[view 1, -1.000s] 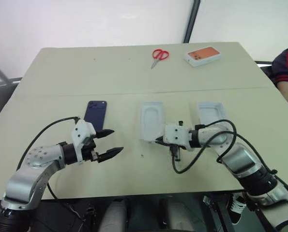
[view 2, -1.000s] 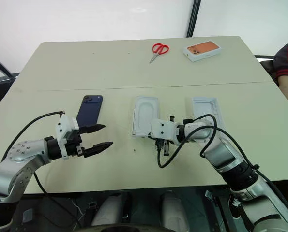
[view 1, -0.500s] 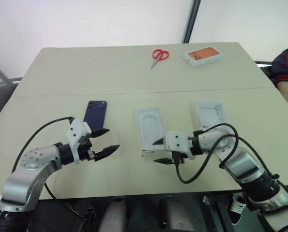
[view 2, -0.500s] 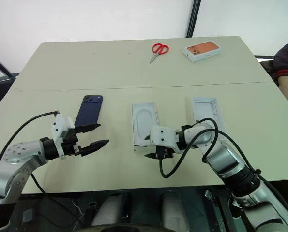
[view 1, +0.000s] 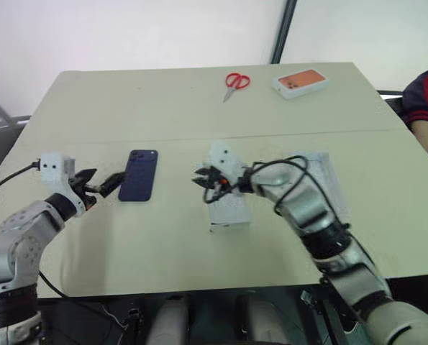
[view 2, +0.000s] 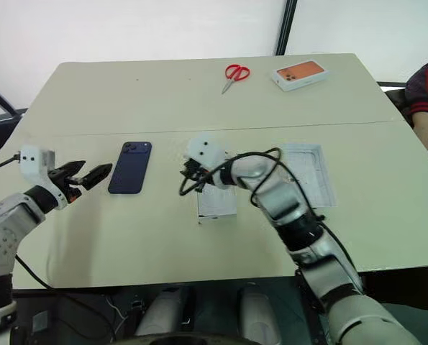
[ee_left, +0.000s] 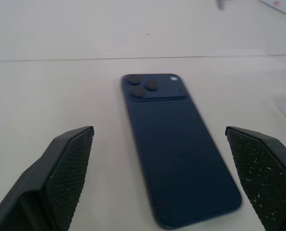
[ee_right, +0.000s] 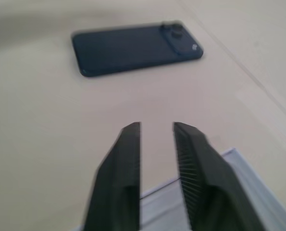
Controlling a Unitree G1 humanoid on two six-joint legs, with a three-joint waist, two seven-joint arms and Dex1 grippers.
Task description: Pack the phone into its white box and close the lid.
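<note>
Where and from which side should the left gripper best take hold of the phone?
Probably across its two long edges. The phone lies flat, back up, lengthwise before the open left gripper, whose fingers straddle its width. Coming from the near short end, opposite the camera cluster, suits this.

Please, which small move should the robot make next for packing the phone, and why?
Probably the left hand should ease forward so its open fingers straddle the phone, then close. The phone lies flat on the table, back up, directly ahead of that hand and untouched. The right hand, fingers nearly shut and holding nothing, hovers by the white box, which lies open.
</note>
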